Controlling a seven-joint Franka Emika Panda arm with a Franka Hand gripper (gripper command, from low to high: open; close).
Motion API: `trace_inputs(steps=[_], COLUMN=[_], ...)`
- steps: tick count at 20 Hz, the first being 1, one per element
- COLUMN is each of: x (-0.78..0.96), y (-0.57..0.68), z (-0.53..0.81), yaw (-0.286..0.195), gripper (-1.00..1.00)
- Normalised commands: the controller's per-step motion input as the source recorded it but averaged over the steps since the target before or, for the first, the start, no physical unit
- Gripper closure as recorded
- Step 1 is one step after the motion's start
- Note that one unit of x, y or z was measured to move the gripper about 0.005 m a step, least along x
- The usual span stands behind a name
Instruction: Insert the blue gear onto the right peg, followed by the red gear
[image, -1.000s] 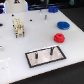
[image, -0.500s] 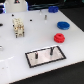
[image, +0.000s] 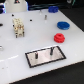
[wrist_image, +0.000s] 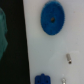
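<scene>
The blue gear (image: 63, 24) lies flat on the white table at the exterior view's right, and the wrist view looks down on the blue gear (wrist_image: 52, 19). Just in front of it lies the red gear (image: 60, 37). The black-rimmed grey plate (image: 35, 59) sits nearer the front with two thin dark pins. The right peg (image: 50, 50) stands bare, and so does its left twin (image: 39, 53). One of my gripper's fingers shows at the wrist view's left edge.
A lone short silver post (image: 45, 16) stands behind the gears. A pale blocky object (image: 19, 27) is at the exterior view's left. White arm hardware (image: 17, 3) is at the back left, a small blue item (image: 52, 8) at the back. The table's dark edge (wrist_image: 12, 60) runs through the wrist view.
</scene>
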Motion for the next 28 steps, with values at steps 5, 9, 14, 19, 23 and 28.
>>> trace_inputs(steps=[5,9,14,19,23,28], x=[-0.38,-0.32,-0.05,-0.1,-0.31,-0.31], y=[0.07,-0.15,-0.07,-0.15,-0.41,-0.36], z=[-0.58,-0.57,-0.25,-0.08,-0.06,-0.07], yaw=[0.0,0.0,0.0,0.0,0.0,0.0], gripper=[-1.0,-1.0,-1.0,-1.0,-1.0,-1.0])
